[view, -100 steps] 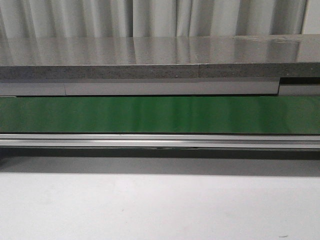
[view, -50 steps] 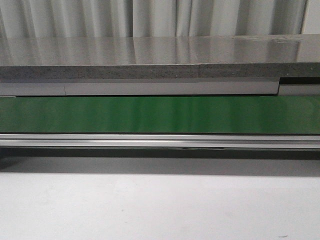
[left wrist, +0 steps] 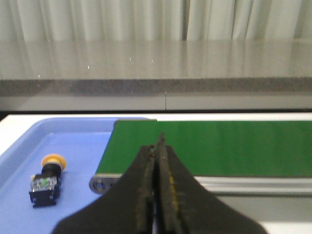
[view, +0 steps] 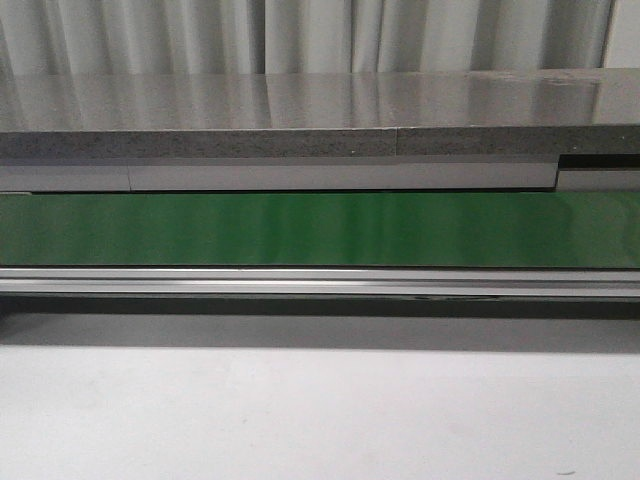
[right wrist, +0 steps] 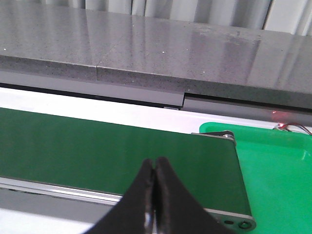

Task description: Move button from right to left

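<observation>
The button (left wrist: 47, 177) shows only in the left wrist view. It has a round yellow-orange head and a dark blocky body with a tiny green mark, and it lies in a blue tray (left wrist: 78, 141) beside the belt's end. My left gripper (left wrist: 157, 145) is shut and empty, over the near edge of the green belt (left wrist: 209, 146), apart from the button. My right gripper (right wrist: 155, 164) is shut and empty over the green belt (right wrist: 112, 146) near its other end. Neither gripper shows in the front view.
A green tray (right wrist: 278, 165) sits past the belt's end in the right wrist view and looks bare. The green belt (view: 320, 228) runs across the front view with a metal rail (view: 320, 283) along its near side. A grey stone counter (view: 300, 110) stands behind it.
</observation>
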Robot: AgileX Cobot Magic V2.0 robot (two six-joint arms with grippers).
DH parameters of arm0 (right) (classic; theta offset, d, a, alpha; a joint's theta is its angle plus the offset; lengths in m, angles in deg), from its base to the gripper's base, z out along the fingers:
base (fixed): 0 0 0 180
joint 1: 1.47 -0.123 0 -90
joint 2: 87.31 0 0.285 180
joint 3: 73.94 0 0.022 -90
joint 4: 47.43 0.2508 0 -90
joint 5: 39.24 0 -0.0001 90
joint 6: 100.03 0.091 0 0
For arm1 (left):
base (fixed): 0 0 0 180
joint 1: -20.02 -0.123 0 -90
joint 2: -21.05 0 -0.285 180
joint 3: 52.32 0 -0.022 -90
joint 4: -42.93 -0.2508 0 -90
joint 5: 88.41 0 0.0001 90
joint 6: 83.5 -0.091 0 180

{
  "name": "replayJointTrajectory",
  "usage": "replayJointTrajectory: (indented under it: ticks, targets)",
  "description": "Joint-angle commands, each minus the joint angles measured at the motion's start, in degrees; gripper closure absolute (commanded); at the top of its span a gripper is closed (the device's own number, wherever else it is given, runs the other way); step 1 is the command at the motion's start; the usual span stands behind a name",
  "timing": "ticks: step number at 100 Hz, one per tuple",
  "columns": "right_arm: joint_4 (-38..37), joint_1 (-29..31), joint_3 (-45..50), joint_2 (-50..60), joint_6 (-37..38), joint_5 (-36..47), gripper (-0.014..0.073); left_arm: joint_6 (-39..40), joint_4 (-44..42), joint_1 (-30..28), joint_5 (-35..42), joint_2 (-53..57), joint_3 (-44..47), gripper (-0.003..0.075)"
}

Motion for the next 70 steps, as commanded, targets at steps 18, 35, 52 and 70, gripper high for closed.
replayJointTrajectory:
  ticks: [18,35,52,70]
  targets:
    - [0.18,0.12,-1.52,-0.50,-0.07,4.42,0.0662,0.56,0.01,0.50,6.32,1.72,2.56,0.0741]
    - [0.18,0.12,-1.52,-0.50,-0.07,4.42,0.0662,0.56,0.01,0.50,6.32,1.72,2.56,0.0741]
    - [0.18,0.12,-1.52,-0.50,-0.07,4.42,0.0662,0.56,0.01,0.50,6.32,1.72,2.56,0.0741]
    - [0.18,0.12,-1.52,-0.50,-0.07,4.42,0.0662,0.56,0.01,0.50,6.32,1.72,2.56,0.0741]
